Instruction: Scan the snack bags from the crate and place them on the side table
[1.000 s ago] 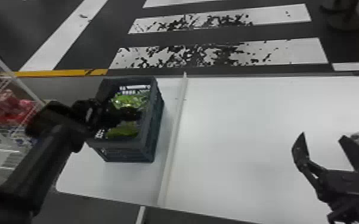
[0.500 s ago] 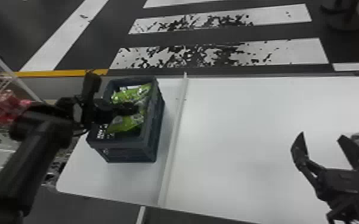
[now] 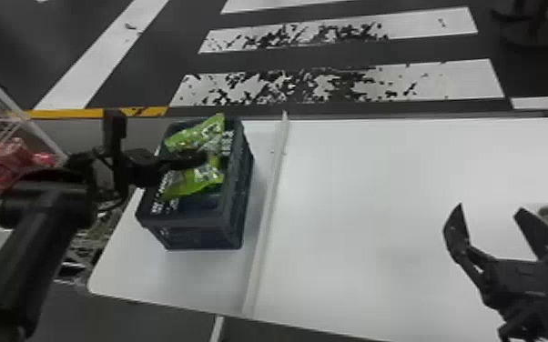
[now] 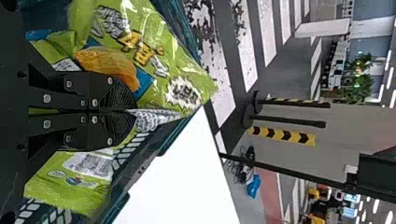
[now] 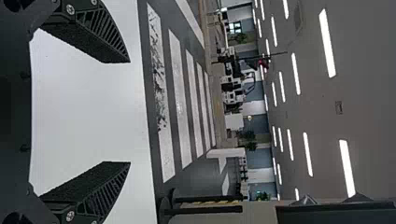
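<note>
The left claw point(image 4: 134, 112) lay over the open top of the dark crate point(image 3: 232, 213), its two black fingers pressed together on a creased, silvery part of a green snack bag point(image 4: 180, 70). The printed face of the bag spread beside and beyond the fingertips, close to the crate wall; whether the green bag section point(image 4: 70, 182) on the claw's other side belonged to the same bag could not be told. The white counter point(image 3: 378, 218) extended beneath and beyond the claw, past a raised strip point(image 3: 268, 209). The right claw point(image 3: 490, 208) stood spread, well apart from the crate, with nothing between its fingers. The bag was judged light and pliable, its glossy film apt to slip and its contents liable to crush; a gathered fold or end seam would have offered the surest hold, pinched only lightly. Lifting straight up past the rim appeared the next requirement, with snagging there the chief risk.
</note>
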Controlling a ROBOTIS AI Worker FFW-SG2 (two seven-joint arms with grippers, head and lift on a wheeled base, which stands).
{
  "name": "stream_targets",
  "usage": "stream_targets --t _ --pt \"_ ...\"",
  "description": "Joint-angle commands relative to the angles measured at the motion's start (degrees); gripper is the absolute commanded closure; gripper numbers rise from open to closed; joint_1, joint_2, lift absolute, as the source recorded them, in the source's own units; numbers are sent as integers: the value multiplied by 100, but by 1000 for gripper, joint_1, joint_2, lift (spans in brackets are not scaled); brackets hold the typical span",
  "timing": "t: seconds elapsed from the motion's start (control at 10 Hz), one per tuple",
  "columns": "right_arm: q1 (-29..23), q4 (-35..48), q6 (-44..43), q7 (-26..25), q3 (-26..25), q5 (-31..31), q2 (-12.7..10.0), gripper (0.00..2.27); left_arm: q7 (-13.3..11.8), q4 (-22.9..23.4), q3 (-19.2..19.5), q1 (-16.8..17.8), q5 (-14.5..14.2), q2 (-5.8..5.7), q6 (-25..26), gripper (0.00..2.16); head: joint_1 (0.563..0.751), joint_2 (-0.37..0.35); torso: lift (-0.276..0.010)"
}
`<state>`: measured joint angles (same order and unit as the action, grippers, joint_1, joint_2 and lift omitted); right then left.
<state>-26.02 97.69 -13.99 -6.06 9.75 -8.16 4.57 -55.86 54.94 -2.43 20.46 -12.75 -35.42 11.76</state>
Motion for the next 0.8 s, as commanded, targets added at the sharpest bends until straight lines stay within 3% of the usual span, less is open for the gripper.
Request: stream_targets --t 0.0,0.2,0.5,0.7 --pt "0 -13 -11 0 9 -2 0 107 -83 25 164 -69 -246 -17 -2 2132 695 254 -50" --pt "-9 -4 -29 0 18 -10 0 107 -135 236 357 -209 -615 -70 16 2132 695 257 -50" --pt "-9 -4 -46 -9 18 -10 -9 107 -135 764 674 -455 -923 -114 244 2132 695 261 -50" --pt "-9 -13 -46 -27 18 -10 -9 107 -4 1599 964 -789 -1292 -61 666 2132 695 261 -50"
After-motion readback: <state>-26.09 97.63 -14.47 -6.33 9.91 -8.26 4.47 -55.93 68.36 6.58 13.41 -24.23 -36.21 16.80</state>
